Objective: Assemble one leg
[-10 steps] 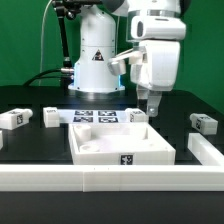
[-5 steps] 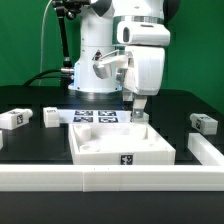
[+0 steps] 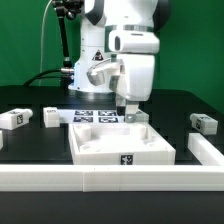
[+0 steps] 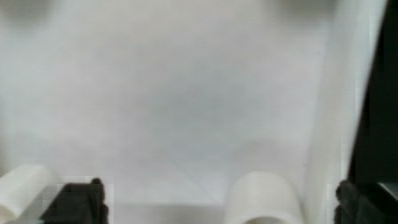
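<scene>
Several small white legs with tag markers lie on the black table in the exterior view: two at the left [image 3: 12,118] [image 3: 51,117], one at the right [image 3: 203,122], and one [image 3: 141,116] by the tray's back rim. My gripper [image 3: 130,113] hangs over the back rim of the white tray [image 3: 100,152], just left of that last leg. In the wrist view the gripper [image 4: 222,202] is open, its dark fingertips [image 4: 75,200] wide apart over the tray's white surface. A white rounded stub [image 4: 267,200] lies between them, touching neither.
The marker board [image 3: 97,116] lies behind the tray. A long white rail [image 3: 100,181] runs along the table's front, and a white block [image 3: 206,150] sits at the right. The robot base [image 3: 95,60] stands at the back.
The gripper has moved to the exterior view's left and a little lower, from beside the tray's back right corner to over its back rim. The parts have not moved.
</scene>
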`<action>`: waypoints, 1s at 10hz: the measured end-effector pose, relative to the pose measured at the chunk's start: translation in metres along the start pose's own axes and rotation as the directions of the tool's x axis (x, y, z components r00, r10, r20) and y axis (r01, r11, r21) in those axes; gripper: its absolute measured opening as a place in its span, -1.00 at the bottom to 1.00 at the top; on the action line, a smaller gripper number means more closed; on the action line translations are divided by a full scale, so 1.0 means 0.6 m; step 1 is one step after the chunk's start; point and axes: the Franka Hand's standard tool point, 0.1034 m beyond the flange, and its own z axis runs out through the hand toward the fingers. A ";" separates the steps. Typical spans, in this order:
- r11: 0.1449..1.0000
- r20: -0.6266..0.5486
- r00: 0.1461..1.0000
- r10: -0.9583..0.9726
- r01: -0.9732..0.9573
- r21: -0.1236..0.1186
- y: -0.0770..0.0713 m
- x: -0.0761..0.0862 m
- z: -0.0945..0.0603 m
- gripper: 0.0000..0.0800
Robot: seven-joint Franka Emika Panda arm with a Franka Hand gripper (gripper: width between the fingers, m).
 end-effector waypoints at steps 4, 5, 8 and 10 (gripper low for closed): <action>1.000 -0.013 1.000 0.024 -0.024 0.009 -0.031 -0.010 0.029 0.63; 1.000 -0.016 0.999 0.027 -0.027 0.014 -0.035 -0.010 0.039 0.63; 0.999 -0.019 0.999 0.045 -0.044 0.025 -0.035 -0.007 0.053 0.63; 0.998 -0.019 0.999 0.049 -0.049 0.026 -0.035 -0.006 0.053 -0.13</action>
